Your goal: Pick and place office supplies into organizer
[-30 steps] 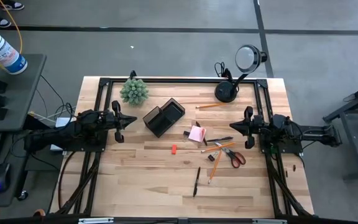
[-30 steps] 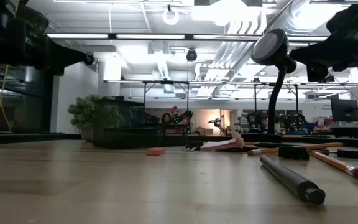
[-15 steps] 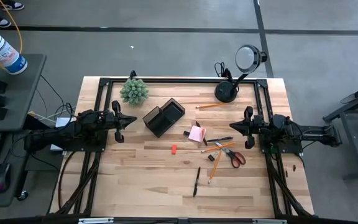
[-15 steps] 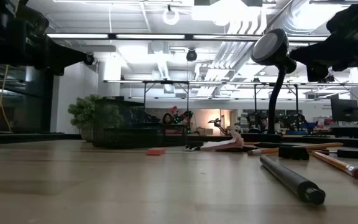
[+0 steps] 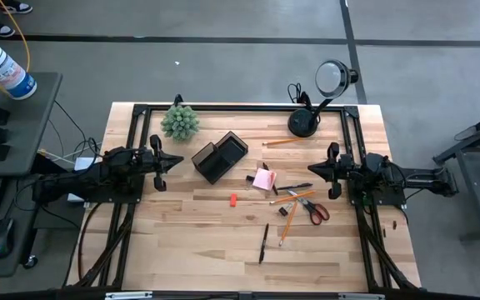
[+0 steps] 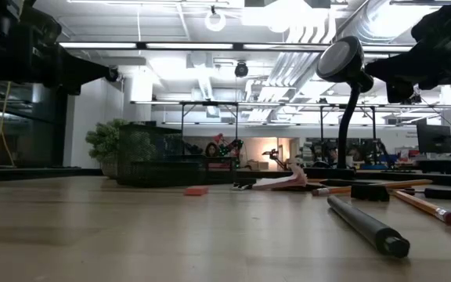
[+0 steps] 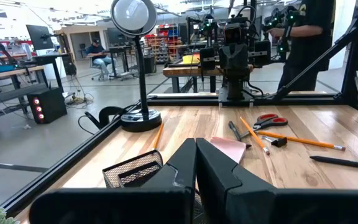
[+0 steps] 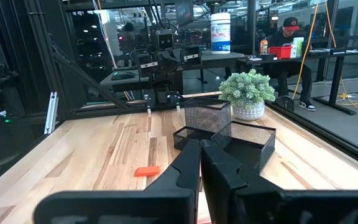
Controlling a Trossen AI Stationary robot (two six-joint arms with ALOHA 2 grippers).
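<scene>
High view | black pen (image 5: 263,243) long axis near–far, slightly tilted | both jaws pressed together

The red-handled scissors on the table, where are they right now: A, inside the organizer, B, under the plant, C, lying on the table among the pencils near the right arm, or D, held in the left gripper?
C: the high view shows the red-handled scissors lying flat on the wood beside the pencils, near the right gripper, well apart from the organizer.
</scene>
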